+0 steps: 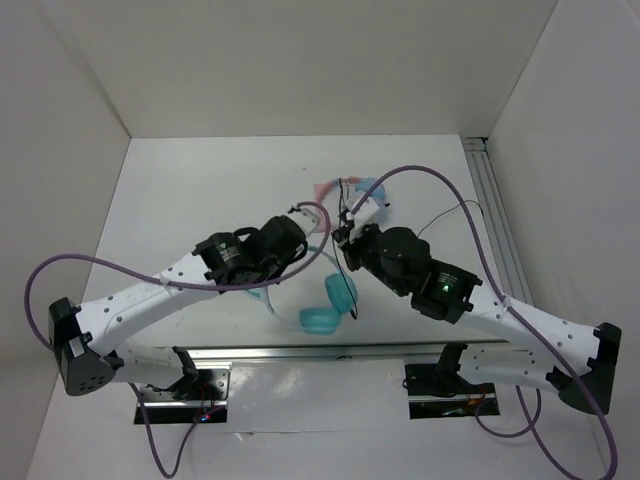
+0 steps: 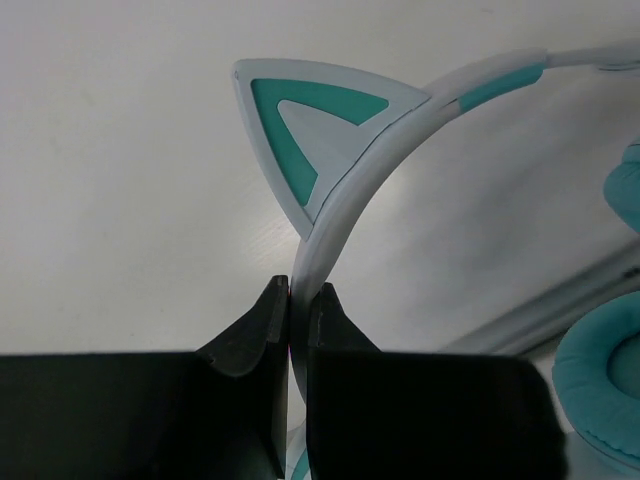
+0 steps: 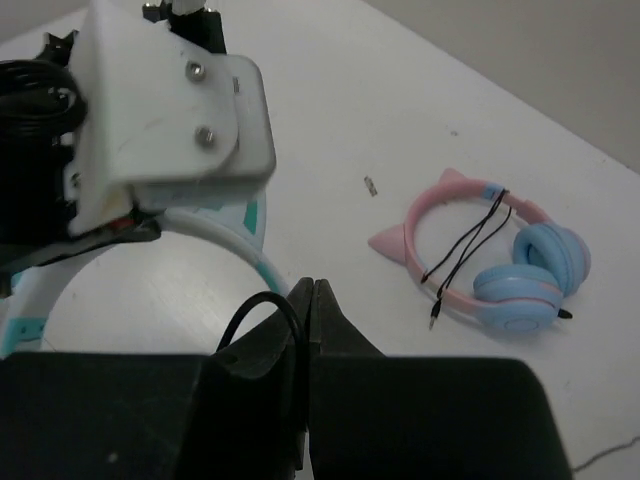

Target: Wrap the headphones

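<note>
The headphones have teal ear cups (image 1: 323, 318) and a pale headband (image 2: 345, 205) with a cat ear (image 2: 315, 130). They are held up near the middle of the table. My left gripper (image 1: 316, 213) is shut on the headband just below the cat ear, as the left wrist view (image 2: 298, 292) shows. My right gripper (image 1: 346, 238) is close beside it. In the right wrist view it (image 3: 313, 286) is shut on the thin black cable (image 3: 261, 294), which loops out to the left of the jaws. The headband (image 3: 241, 243) passes just beyond the fingertips.
A second pair, with a pink band and light blue cups (image 3: 480, 255), lies on the table beyond the grippers (image 1: 352, 190), its own black cable wound across the band. White walls enclose the table. A metal rail (image 1: 495, 215) runs along the right edge.
</note>
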Controlling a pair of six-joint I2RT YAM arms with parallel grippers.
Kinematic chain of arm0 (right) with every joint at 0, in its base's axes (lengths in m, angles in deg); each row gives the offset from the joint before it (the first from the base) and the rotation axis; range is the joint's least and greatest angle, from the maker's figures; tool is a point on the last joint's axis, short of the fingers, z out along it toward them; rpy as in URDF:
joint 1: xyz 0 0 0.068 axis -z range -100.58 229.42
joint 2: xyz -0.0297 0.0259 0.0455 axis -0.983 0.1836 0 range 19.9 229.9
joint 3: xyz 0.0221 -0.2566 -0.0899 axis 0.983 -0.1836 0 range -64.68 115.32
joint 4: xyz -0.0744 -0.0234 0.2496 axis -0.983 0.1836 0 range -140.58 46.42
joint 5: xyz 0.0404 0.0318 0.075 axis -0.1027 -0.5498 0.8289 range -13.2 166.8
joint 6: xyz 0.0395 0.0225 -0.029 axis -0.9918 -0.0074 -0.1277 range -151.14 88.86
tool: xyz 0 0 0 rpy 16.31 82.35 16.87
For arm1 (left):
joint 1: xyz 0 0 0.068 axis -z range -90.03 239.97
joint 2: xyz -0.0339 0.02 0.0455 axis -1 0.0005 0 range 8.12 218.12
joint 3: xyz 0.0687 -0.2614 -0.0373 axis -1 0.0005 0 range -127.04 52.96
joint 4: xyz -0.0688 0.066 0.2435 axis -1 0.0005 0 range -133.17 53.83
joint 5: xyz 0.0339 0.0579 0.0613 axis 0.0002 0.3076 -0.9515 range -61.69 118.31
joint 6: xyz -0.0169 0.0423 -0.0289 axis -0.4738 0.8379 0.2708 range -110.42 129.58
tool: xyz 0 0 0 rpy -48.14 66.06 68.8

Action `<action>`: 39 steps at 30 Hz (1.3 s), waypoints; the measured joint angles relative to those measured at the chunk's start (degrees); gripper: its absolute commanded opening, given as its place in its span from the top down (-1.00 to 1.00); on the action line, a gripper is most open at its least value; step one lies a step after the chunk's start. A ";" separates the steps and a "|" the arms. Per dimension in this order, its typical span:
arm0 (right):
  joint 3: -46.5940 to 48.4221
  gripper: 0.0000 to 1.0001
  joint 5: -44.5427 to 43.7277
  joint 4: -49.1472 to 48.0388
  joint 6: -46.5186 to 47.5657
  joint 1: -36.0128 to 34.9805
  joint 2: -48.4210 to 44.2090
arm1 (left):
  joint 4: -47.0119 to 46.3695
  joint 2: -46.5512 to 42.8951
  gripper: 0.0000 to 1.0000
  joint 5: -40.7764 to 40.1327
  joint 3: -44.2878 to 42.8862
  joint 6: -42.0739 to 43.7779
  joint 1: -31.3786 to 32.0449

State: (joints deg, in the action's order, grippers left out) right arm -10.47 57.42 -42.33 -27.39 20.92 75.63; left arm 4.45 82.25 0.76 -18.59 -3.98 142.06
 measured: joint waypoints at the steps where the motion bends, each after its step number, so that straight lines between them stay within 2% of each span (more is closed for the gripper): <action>1: 0.00 0.96 -0.70 0.72 0.33 -0.76 0.81 | -0.35 -0.15 1.00 1.27 0.00 0.72 2.27; 5: -0.35 0.99 -2.78 3.04 1.07 -2.12 3.02 | -1.18 -2.64 1.00 5.95 0.79 2.54 8.09; 12: -0.85 1.00 -5.42 3.39 1.95 -2.27 3.76 | -1.84 -12.20 1.00 10.62 1.70 4.83 9.38; 18: -2.40 1.00 -1.81 2.93 2.51 -2.38 3.69 | -2.91 -17.14 1.00 14.27 1.81 6.14 9.33; 23: -2.54 1.00 7.37 2.49 3.19 -0.02 3.67 | -3.06 -19.58 1.00 14.23 2.27 6.21 9.35; 29: -3.54 0.95 22.10 -3.26 3.34 7.41 6.49 | -3.21 -22.58 1.00 6.60 1.40 4.22 9.38; 31: -3.98 0.86 27.50 -7.02 3.13 9.94 9.14 | -3.34 -23.37 1.00 2.73 0.70 3.04 9.38; 32: -3.98 0.78 30.08 -8.55 3.06 11.02 10.78 | -3.54 -23.89 1.00 1.05 0.57 2.54 9.38; 33: -3.98 0.62 32.68 -10.62 2.62 12.13 12.68 | -3.78 -24.52 1.00 -0.11 0.55 2.03 9.38; 35: -3.96 0.54 37.86 -14.51 1.42 14.32 17.03 | -4.98 -26.21 1.00 -1.25 0.46 0.87 9.53; 36: -3.96 0.43 40.57 -16.61 0.81 15.37 19.34 | -5.70 -27.08 1.00 -1.53 0.26 0.28 9.60; 39: -3.89 0.37 47.65 -22.62 -2.34 17.70 25.57 | -6.69 -28.94 1.00 -2.23 -0.92 -1.44 9.70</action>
State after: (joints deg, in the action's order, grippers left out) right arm -14.36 105.07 -64.95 -29.73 38.63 101.20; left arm -2.24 53.31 -1.47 -19.51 -5.42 151.77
